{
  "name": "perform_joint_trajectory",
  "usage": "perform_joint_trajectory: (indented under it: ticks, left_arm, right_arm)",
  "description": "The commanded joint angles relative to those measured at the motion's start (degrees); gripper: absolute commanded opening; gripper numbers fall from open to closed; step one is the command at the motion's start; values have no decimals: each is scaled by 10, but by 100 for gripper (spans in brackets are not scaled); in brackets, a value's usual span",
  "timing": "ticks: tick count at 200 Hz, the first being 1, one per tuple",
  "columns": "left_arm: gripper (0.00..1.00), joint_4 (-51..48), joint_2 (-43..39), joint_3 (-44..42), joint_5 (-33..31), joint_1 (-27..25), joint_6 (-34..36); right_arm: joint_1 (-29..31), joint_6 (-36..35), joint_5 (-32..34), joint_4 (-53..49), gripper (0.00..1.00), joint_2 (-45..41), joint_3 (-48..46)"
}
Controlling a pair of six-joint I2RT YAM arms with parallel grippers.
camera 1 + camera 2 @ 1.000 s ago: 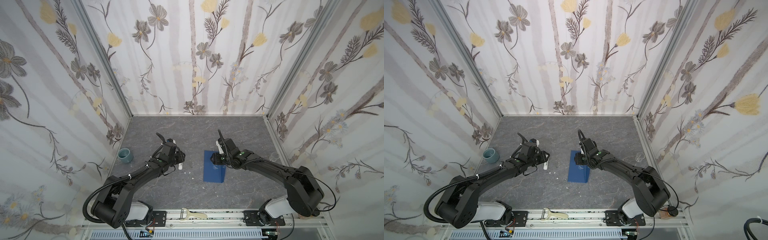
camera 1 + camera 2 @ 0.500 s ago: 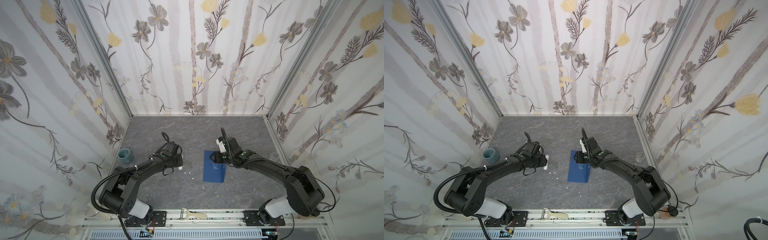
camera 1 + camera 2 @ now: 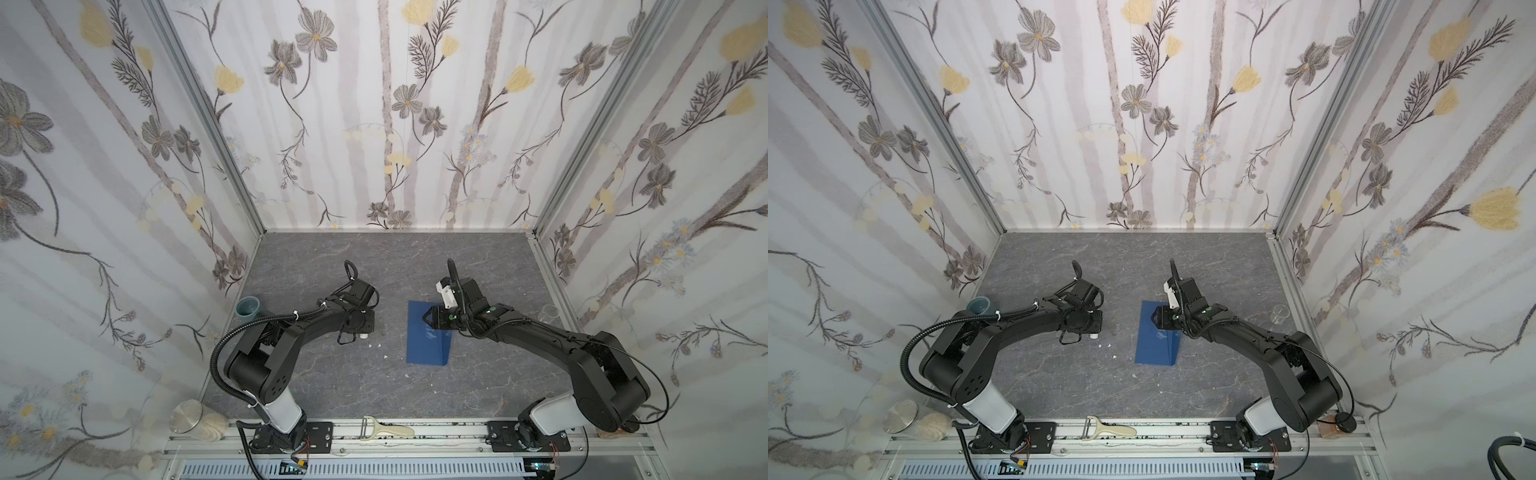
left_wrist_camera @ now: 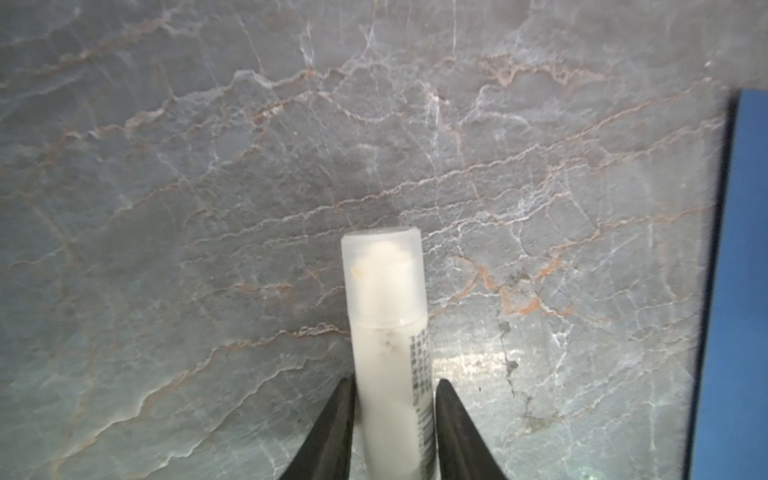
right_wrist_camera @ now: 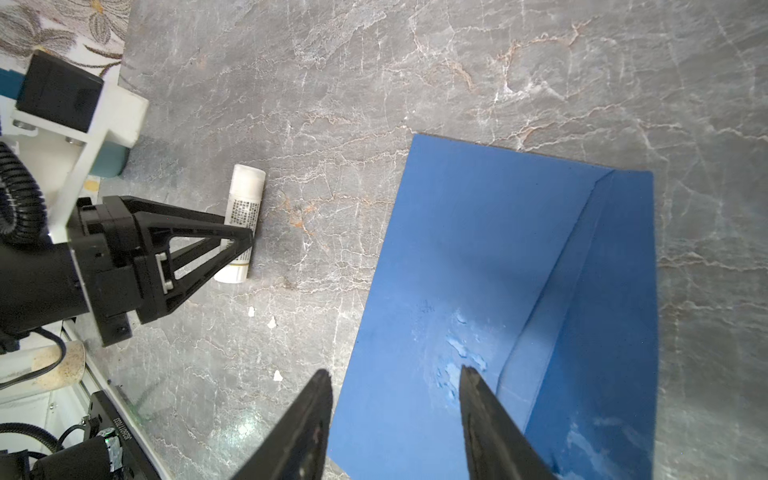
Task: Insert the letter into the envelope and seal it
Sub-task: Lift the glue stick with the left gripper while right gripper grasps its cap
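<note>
The dark blue envelope (image 3: 428,345) (image 3: 1156,349) lies flat mid-table with its flap folded over, and pale scuffs mark its centre (image 5: 478,249). My right gripper (image 5: 393,370) (image 3: 430,322) hovers over it, open and empty. A white glue stick (image 4: 386,316) (image 5: 245,195) lies on the table left of the envelope. My left gripper (image 4: 397,380) (image 3: 365,328) straddles it low down. One finger touches the stick and the other stands a sliver off. The letter is hidden from every view.
A teal cup (image 3: 248,308) stands at the left wall and a clear glass (image 3: 548,311) at the right wall. Small white scraps (image 3: 385,357) lie between the glue stick and the envelope. A peeler (image 3: 384,430) and a jar (image 3: 187,419) sit by the front rail.
My left gripper has dropped over the glue stick and its jaws have narrowed round it. The right gripper has stayed over the envelope.
</note>
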Motion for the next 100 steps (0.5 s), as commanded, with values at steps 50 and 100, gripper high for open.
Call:
perform_joint_trajectory:
  ticks: [50,100]
  left_arm:
    - [29,-40,23,11,-38,-4,13]
    - [6,-41,6,15,-26,-6,12]
  right_arm:
    - [-2,0,-17,40,51,-8,-8]
    - [-2,2,-17,40,51,-12,-6]
